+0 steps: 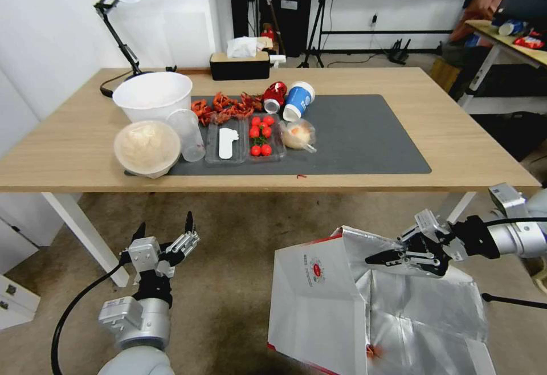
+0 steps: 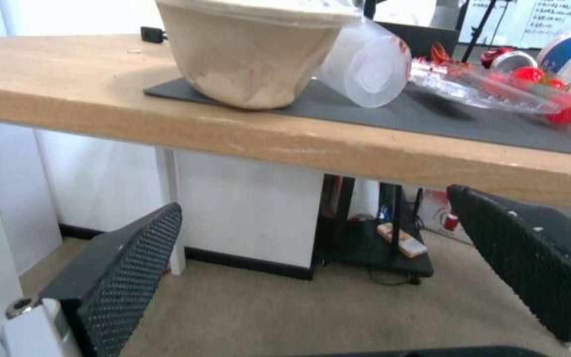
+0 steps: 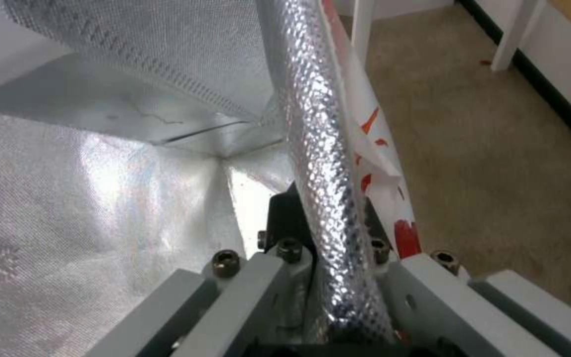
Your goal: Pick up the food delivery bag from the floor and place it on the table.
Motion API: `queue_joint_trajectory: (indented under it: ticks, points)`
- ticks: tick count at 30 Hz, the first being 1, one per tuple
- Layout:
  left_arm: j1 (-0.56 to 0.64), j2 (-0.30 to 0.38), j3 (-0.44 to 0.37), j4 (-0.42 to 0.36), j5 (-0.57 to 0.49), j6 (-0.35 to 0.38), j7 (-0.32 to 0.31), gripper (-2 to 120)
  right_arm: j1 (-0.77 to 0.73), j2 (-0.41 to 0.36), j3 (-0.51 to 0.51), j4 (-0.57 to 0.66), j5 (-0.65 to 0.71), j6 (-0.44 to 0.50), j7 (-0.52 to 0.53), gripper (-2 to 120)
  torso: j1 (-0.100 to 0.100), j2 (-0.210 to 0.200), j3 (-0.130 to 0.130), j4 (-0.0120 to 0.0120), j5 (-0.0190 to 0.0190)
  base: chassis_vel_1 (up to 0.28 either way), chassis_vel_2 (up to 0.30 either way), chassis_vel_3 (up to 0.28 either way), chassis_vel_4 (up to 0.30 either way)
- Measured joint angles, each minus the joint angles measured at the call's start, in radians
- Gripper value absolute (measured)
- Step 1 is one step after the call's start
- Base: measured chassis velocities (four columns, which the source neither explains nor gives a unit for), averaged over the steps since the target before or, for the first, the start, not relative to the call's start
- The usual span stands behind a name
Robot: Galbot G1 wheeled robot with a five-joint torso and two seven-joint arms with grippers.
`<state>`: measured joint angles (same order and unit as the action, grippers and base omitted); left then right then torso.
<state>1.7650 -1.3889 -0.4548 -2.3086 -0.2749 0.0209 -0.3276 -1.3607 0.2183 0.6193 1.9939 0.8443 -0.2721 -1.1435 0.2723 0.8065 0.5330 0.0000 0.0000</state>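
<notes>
While the left gripper [image 1: 165, 228] gapes, the right gripper [image 1: 380, 258] pinches the food delivery bag [image 3: 318, 148] wall.

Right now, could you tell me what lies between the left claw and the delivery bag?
Only bare floor: in the head view, nothing sits between the open left claw and the delivery bag, which the right claw grips.

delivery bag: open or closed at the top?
Open. The food delivery bag gapes at the top, foil lining exposed; the right gripper pinches its rim. Left gripper is open, empty.
</notes>
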Motion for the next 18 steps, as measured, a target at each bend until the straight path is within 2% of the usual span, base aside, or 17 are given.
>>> queue_joint_trajectory:
  ticks: [18]
  points:
    - [-0.002, 0.001, 0.001, 0.002, -0.002, 0.002, -0.001, 100, 0.001, -0.001, -0.001, -0.001, 0.0, 0.0, 0.001, 0, 0.037, 0.088, 0.051, 0.0, 0.0, 0.0, 0.0, 0.0, 0.0]
